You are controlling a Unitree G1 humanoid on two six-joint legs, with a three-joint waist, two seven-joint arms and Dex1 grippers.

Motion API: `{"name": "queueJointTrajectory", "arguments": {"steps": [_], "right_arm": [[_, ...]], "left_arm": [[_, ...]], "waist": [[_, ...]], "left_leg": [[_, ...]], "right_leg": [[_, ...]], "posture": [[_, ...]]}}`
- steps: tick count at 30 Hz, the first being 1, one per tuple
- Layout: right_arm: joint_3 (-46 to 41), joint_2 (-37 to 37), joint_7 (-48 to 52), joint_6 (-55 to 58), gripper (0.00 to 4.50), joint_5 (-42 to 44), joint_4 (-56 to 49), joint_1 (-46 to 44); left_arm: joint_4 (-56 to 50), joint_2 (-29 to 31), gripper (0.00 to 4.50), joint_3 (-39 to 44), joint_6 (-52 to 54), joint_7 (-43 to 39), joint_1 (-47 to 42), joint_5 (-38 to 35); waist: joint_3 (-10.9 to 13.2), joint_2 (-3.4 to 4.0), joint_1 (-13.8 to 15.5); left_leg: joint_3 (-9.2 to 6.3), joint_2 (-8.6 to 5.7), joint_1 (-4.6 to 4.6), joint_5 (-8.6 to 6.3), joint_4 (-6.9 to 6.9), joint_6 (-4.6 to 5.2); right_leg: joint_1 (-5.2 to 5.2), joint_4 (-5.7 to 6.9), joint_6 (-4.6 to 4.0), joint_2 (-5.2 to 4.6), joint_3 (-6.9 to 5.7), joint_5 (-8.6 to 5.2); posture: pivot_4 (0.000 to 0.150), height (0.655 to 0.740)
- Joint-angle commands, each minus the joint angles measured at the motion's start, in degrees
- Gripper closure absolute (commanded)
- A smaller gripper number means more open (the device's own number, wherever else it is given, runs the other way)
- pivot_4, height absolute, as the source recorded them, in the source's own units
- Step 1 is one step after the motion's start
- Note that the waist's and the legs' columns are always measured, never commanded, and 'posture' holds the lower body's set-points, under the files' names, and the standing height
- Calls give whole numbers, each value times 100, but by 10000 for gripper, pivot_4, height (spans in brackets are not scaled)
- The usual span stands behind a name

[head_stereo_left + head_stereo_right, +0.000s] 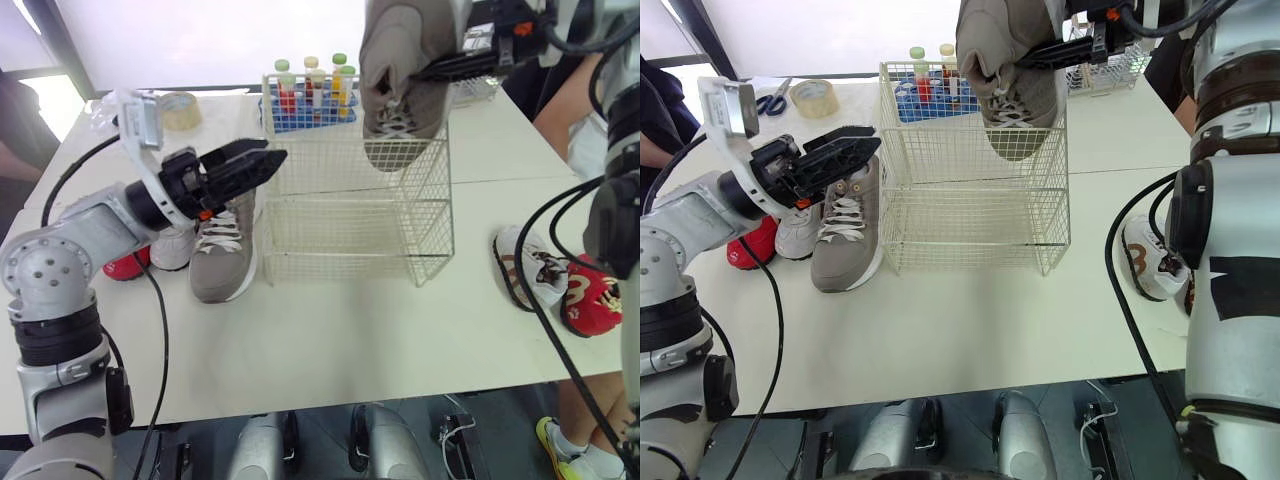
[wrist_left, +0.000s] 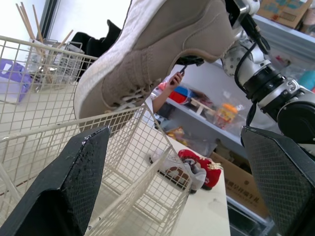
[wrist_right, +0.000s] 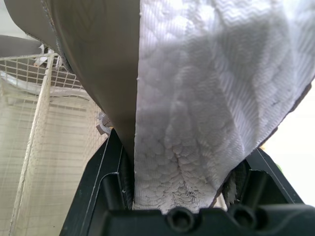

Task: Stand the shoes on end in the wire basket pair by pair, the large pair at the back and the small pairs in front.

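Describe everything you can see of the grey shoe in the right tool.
The grey shoe is a trainer with a suede-like upper, white laces and a white, textured sole. The right tool is shut on it, holding it toe down, laces facing the robot, over the back right of the wire basket. Toe contact with the wire is unclear.

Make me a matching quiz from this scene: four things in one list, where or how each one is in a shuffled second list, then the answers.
Things:
1. grey shoe in the right gripper
2. second grey shoe
3. wire basket
4. left gripper

States:
A. open, holding nothing
B. flat on the table, left of the basket
C. in the air over the basket
D. no shoe resting in it

Pairs: 1-C, 2-B, 3-D, 4-A.
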Motion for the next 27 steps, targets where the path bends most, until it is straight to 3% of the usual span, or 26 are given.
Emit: {"name": "queueJointTrajectory", "arguments": {"steps": [1, 14, 19, 20, 27], "right_arm": [[-67, 31, 182, -79, 26744, -91, -67, 136], [18, 95, -162, -174, 26744, -491, -4, 441], [29, 30, -309, -79, 2397, -637, -34, 331], [33, 10, -357, -132, 543, -677, -65, 315], [63, -291, -389, -367, 543, -881, -321, 125]], "left_arm": [[-170, -28, 1407, 86, -144, 61, -49, -179], [-128, -97, 1407, -44, -190, 145, -209, -179], [-114, -131, 0, -84, -207, 153, -252, -160], [-112, -146, 0, -96, -209, 155, -264, -158], [-89, -215, 0, -152, -220, 131, -288, -152]], "waist": [[0, 0, -1], [0, 0, -20], [0, 0, -18], [0, 0, -20], [0, 0, -13]], "left_leg": [[0, 0, 0, 0, 0, 0], [0, 1, 4, 1, 0, -1], [0, 0, 4, 1, 1, -2], [0, 0, 4, 1, 1, -2], [0, 0, 4, 1, 0, -2]], "right_leg": [[0, 0, 0, 0, 0, 0], [3, 2, 0, 2, 0, 0], [3, 2, 0, 2, 1, 0], [3, 2, 0, 2, 1, 0], [3, 1, 0, 2, 1, 0]], "posture": [[1500, 7400], [1500, 7400], [1500, 7400], [1500, 7400], [1500, 7400]]}}
